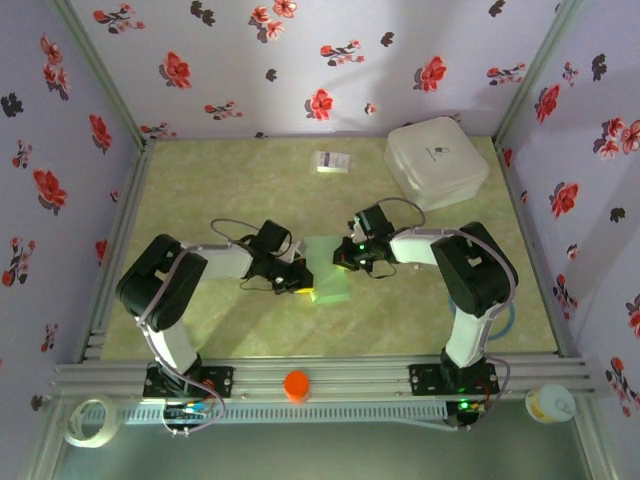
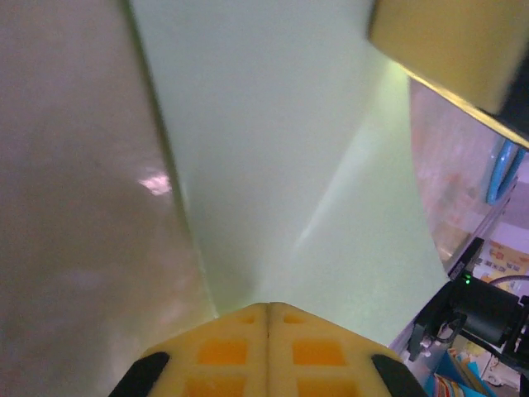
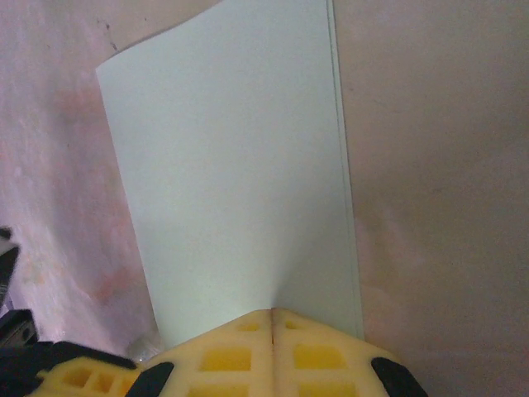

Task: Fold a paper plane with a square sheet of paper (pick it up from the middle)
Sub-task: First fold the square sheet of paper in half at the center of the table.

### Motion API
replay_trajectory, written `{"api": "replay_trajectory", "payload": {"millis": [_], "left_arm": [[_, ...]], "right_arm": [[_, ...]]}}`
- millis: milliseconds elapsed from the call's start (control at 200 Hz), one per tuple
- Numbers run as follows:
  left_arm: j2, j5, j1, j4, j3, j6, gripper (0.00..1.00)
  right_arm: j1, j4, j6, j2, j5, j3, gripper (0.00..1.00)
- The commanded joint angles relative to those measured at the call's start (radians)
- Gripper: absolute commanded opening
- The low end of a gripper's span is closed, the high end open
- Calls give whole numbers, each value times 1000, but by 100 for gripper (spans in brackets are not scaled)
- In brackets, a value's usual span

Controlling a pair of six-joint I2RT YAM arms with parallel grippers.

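**Current state.** My left gripper [image 2: 268, 308] and my right gripper [image 3: 272, 313] are both fully closed, and the left pinches an edge of the square sheet of paper [image 1: 328, 268], the right its face, in from the edges. The sheet lies at the middle of the table [image 1: 230, 180], spanning the gap between the two grippers. It is well apart from the white rounded box [image 1: 437, 160] and the small printed card [image 1: 332, 162] at the far side. In the left wrist view the sheet curves upward away from my fingers. In the right wrist view a second edge runs along its right side, so it may be doubled over, but I cannot confirm a finished crease.

**Hazards, as I judge them.**

1. Tearing: if my arms draw apart while both pinches hold, the thin paper takes the whole load at the finger pads.
2. Buckling: if the arms close in on each other, the sheet bows and may take a stray crease away from the centre line.
3. Slipping: each pinch holds only a narrow strip, so a twist of either wrist could pull the paper free.
4. Skewed fold: if the edges are not matched before I press down, the error carries into every later fold of the plane.
5. Collision: the grippers work close together, leaving little room for rotation.
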Motion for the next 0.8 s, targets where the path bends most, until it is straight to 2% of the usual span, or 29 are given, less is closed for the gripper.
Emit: {"api": "replay_trajectory", "payload": {"millis": [0,115,390,795], "left_arm": [[-50,4,-16,-1,32,-62,4],[-25,41,-29,80,25,-122,4],[54,36,-35,123,-26,-113,3],[6,9,-39,25,-110,-11,4]], "right_arm": [[6,-136,6,47,110,-46,0],[6,-138,4,47,109,-43,0],[6,-136,3,48,108,-46,0],[6,-128,7,54,111,-54,0]]}}
